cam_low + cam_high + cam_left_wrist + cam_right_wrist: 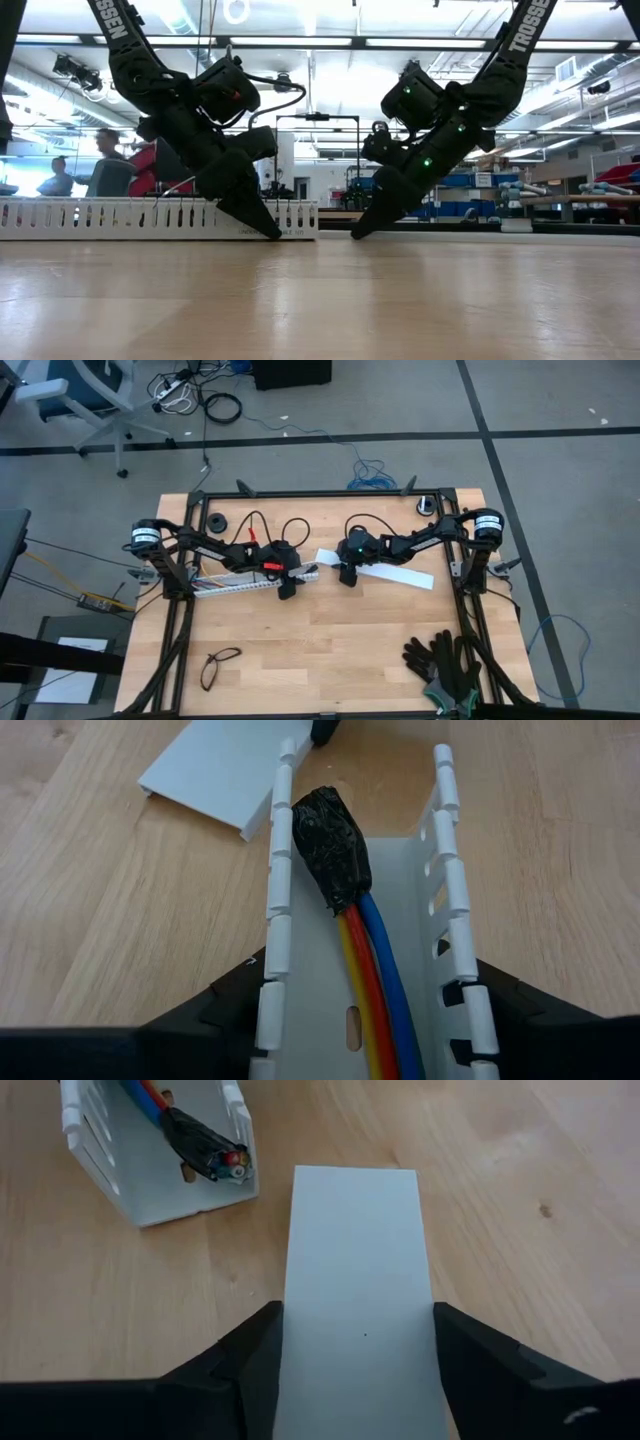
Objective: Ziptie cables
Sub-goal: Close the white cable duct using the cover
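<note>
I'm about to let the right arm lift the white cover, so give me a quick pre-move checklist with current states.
1. Cables lying inside the slotted duct: ok.
2. Taped cable end within the duct's open end: ok.
3. Left gripper straddling the duct walls: ok.
4. Right gripper fingers on both edges of the flat cover: ok.
5. Firm grip on the cover: cannot tell.
6. Cover aligned with the duct: not ok, it lies beside it.

2 black arms, white TROSSEN lettering, green lights, red accents
</note>
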Controlling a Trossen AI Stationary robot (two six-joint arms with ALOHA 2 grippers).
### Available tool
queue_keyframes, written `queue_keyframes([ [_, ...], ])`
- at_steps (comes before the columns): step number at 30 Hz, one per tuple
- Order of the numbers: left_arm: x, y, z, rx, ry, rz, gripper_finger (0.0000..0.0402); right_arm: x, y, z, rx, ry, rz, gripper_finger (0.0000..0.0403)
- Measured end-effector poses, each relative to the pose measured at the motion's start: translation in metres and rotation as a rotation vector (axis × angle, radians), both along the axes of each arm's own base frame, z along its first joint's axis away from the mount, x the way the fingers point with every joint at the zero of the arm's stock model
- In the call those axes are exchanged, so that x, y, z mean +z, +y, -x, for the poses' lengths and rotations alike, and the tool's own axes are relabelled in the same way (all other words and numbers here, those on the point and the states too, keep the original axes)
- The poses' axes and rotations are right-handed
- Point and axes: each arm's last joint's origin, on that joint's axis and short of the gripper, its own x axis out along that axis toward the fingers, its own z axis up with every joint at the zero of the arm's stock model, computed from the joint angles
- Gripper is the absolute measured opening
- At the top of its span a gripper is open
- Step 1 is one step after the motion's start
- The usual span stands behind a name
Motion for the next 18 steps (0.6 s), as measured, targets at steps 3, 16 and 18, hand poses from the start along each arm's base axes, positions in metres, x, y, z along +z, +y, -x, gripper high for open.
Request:
queue_keyframes([
  [3,0.0000,0.0000,0.0000,0.000,0.000,0.000,0.0219,-0.0001,0.0000,0.0001,0.003,0.002,0.004,0.0198],
  [16,0.0002,0.0000,0.0000,0.013,0.001,0.014,0.0219,0.0000,0.0001,0.0001,0.030,0.008,0.028,0.0122],
  [18,0.0001,0.0000,0.0001,0.013,0.002,0.014,0.0219,0.0005,0.0002,0.0002,0.030,0.006,0.028,0.0120],
])
